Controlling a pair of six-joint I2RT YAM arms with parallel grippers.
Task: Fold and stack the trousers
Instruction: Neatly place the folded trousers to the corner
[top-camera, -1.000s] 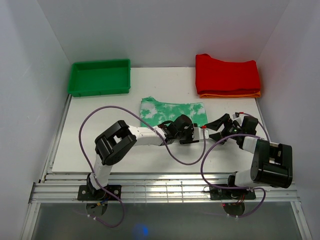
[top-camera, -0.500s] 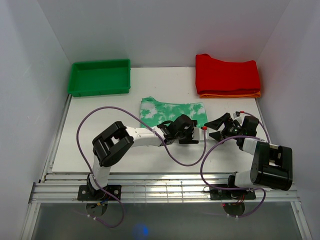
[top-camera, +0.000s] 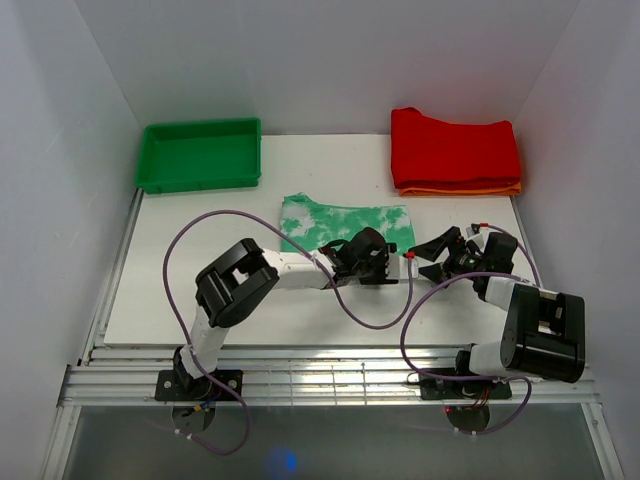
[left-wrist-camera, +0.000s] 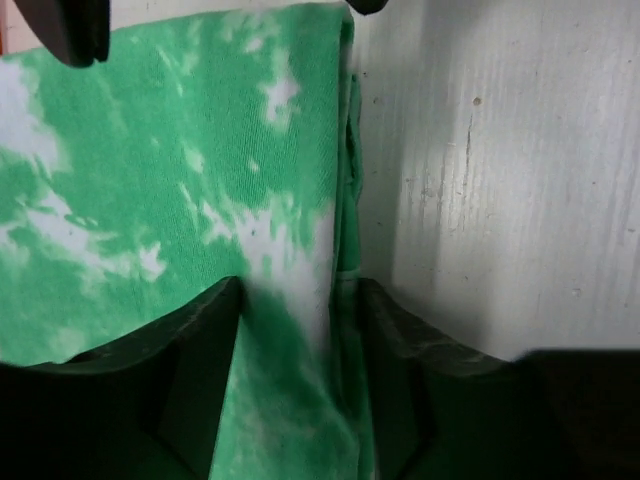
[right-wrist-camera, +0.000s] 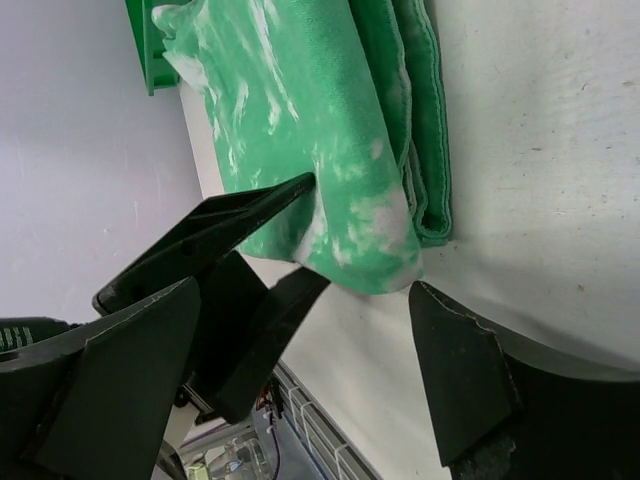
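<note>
**Top external: fold stage, stacking not yet done**

Trousers (top-camera: 345, 222) lie mid-surface (top-camera: 330, 165) as a flat folded packet, only narrowly apart from the red pile (top-camera: 455, 148) (far right). Long axis runs L–R, parallel to near edge. Layered edges face R; waist end not discernible. L claw (top-camera: 378, 258): jaws apart astride near-right corner, cloth between, can't tell if pinching. R claw (top-camera: 425, 258) gapes wide, empty, just beside that corner. Judged next: secure the packet, lift w/o unfolding, carry to pile.

Light: bright and even throughout.
Shadows: soft, faint.
Focus: overhead sharp; close left fingers (left-wrist-camera: 195, 375) blur, dark.
</note>
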